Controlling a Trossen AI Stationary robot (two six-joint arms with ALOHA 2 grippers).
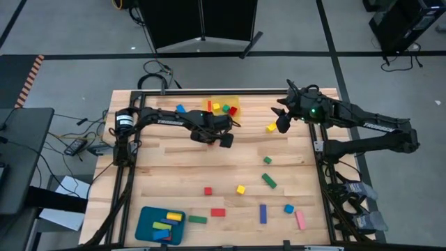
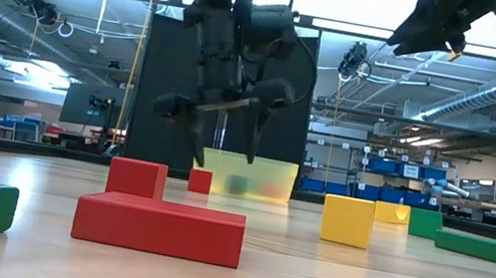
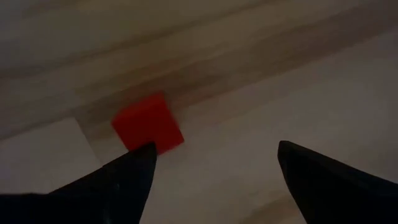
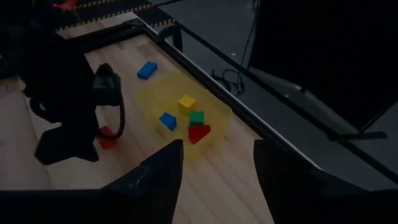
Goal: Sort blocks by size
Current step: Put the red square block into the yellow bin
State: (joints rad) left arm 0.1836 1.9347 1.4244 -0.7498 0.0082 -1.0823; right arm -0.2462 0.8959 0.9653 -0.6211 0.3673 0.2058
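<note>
A small red cube (image 3: 148, 123) lies on the wooden table near the translucent yellow tray (image 1: 221, 106). My left gripper (image 3: 216, 149) hangs open just above the cube and points steeply down. One fingertip (image 3: 140, 155) shows at the cube's near edge, the other well off to its side. In the high view the gripper (image 1: 212, 134) hides the cube. The low view shows both fingers (image 2: 200, 151) clear of the tabletop. My right gripper (image 1: 281, 117) is raised at the far right, open and holding nothing. It faces the tray, which holds blue, yellow, green and red blocks (image 4: 186, 118).
A blue block (image 1: 180, 109) lies left of the yellow tray and a yellow cube (image 1: 271, 127) lies to its right. Several red, yellow, green, blue and pink blocks are scattered over the near half (image 1: 241, 189). A teal tray (image 1: 160, 223) with several bars sits at the near left corner.
</note>
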